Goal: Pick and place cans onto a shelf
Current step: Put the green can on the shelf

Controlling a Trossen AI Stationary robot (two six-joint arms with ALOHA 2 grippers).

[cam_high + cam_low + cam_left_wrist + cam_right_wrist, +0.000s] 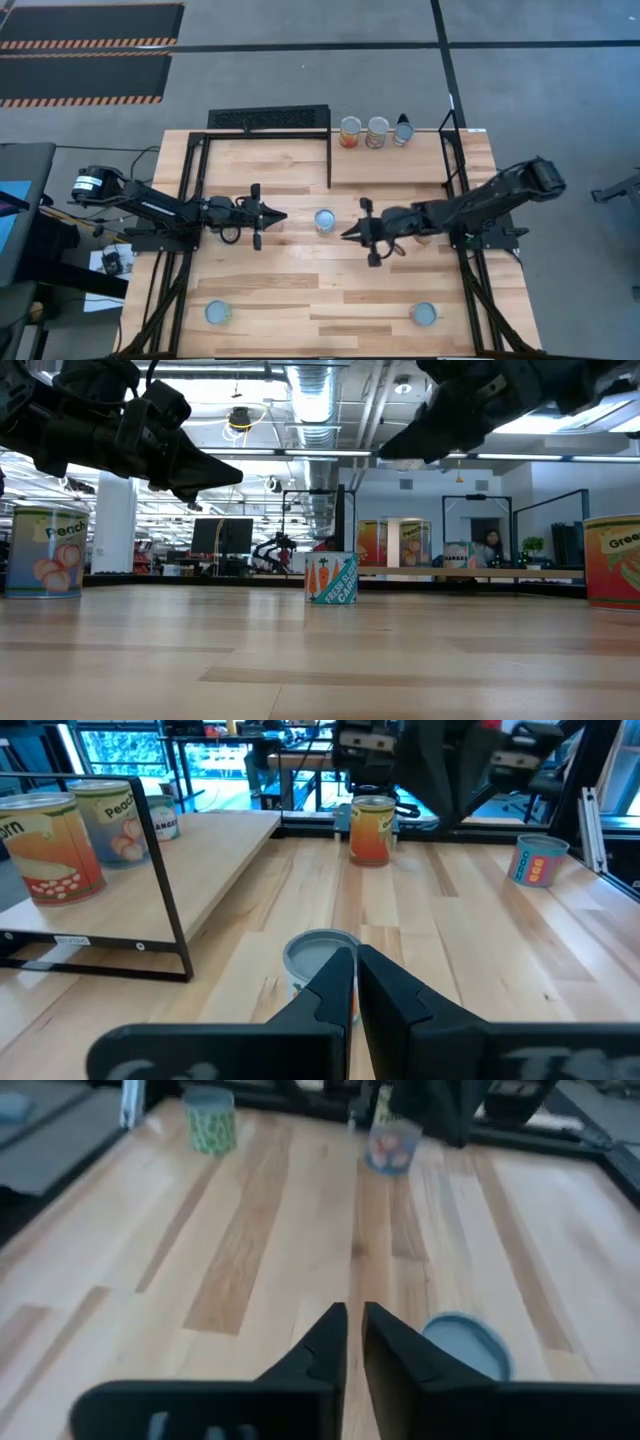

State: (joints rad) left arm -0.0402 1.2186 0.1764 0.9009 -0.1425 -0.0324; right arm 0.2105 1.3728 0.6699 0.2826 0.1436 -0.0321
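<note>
A can (324, 220) with a carrot label stands upright on the table's middle; it also shows in the low view (332, 578). My left gripper (283, 215) is shut and empty, raised just left of it, pointing at it (312, 958). My right gripper (345, 236) is slightly open and empty, raised just right of it and a little nearer (468, 1345). Three cans (376, 132) stand in a row along the far edge of the shelf (390, 168). Two more cans stand near the front edge, left (218, 313) and right (424, 315). An orange can (372, 830) stands under my right arm.
Black frame bars (331, 160) edge the shelf and run along both table sides (470, 270). A black slatted grille (268, 119) lies at the far edge. Another can (390, 1145) stands by my left arm. Bare wood lies between the two front cans.
</note>
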